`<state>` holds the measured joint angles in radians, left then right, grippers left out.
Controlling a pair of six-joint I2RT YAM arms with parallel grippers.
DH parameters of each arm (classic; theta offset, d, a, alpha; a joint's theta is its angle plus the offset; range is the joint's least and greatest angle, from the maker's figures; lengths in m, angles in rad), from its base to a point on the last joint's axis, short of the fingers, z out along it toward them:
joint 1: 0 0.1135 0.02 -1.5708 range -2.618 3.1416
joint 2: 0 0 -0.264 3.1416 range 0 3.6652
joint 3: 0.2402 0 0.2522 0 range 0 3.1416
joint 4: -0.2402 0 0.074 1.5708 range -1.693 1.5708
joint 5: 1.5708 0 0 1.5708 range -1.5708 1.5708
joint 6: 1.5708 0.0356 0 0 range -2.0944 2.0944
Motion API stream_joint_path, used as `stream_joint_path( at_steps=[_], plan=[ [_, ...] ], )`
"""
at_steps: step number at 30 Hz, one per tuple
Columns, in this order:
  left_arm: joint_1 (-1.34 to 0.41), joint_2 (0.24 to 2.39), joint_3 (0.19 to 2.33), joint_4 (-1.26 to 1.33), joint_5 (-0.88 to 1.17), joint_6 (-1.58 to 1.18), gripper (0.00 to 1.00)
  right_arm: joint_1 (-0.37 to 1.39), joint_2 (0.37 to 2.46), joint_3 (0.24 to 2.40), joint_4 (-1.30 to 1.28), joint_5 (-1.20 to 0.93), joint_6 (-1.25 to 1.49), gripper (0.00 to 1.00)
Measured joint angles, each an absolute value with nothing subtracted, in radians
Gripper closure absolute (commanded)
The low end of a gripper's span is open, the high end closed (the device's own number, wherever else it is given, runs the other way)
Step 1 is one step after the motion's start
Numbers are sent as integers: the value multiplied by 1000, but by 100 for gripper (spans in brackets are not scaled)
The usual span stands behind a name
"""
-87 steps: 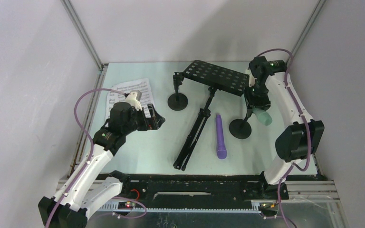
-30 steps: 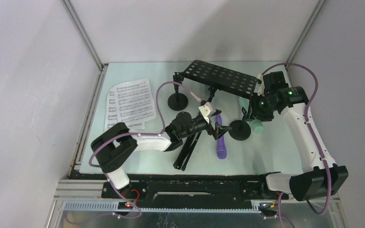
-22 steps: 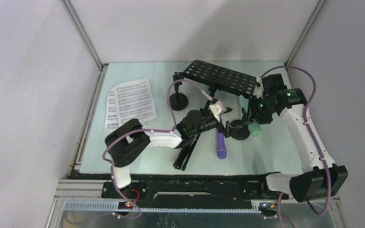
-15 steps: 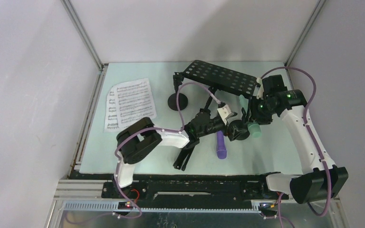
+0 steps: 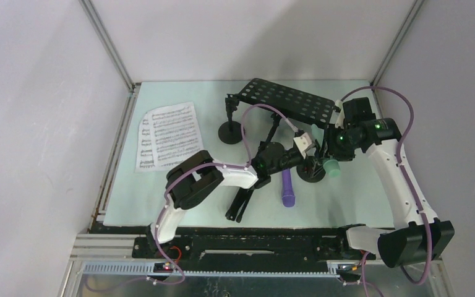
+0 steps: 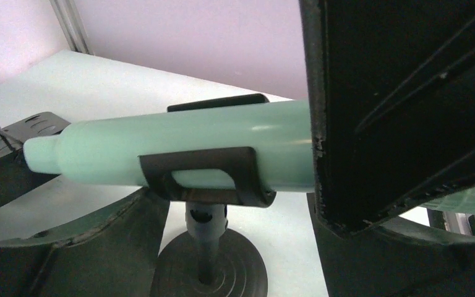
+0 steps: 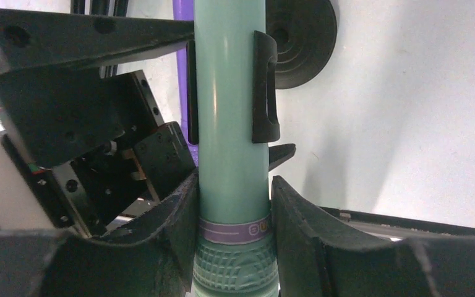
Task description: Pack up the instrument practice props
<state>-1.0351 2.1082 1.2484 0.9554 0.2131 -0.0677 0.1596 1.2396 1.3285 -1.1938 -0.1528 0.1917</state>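
Note:
The mint-green microphone [image 7: 232,93] sits in the clip [image 7: 263,86] of a black round-based mic holder [image 5: 309,174]. My right gripper [image 7: 234,210] is shut on the microphone's head end, also seen in the top view [image 5: 331,166]. My left gripper [image 6: 235,235] is open, its fingers [image 6: 408,124] on either side of that holder's stem [image 6: 205,247], under the microphone [image 6: 179,145]. The purple microphone [image 5: 288,189] lies on the table. The black music rack [image 5: 287,99] lies tilted with its tripod folded. The sheet music [image 5: 168,133] lies at the left. The second holder [image 5: 231,130] stands behind.
The rack's folded tripod legs [image 5: 247,192] run under my left arm toward the front edge. The rack's perforated plate is close behind my right gripper. The enclosure walls are close on the left, right and back.
My left arm has swung from the sheet music across to the right, and its gripper now straddles the holder's stem. My right gripper has kept the mint-green microphone at the holder.

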Motion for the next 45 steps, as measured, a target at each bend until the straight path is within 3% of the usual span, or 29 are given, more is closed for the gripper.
stream_joint_path(
  at_steps=[8,13,17,18,45],
  plan=[
    [-1043,2166,1305,959,211,-70,36,168,1225,1328,-1176,-128,199,100],
    [-1039,2191,1323,955,183,-78,67,172,1210,1328,-1157,-113,211,100],
    [-1029,2209,1345,955,172,-89,97,178,1206,1325,-1157,-115,216,100],
    [-1028,2210,1350,950,177,-94,100,178,1204,1325,-1155,-113,217,100],
    [-1027,2211,1440,843,270,-114,100,258,919,1226,-1181,-1,322,100]
  ],
)
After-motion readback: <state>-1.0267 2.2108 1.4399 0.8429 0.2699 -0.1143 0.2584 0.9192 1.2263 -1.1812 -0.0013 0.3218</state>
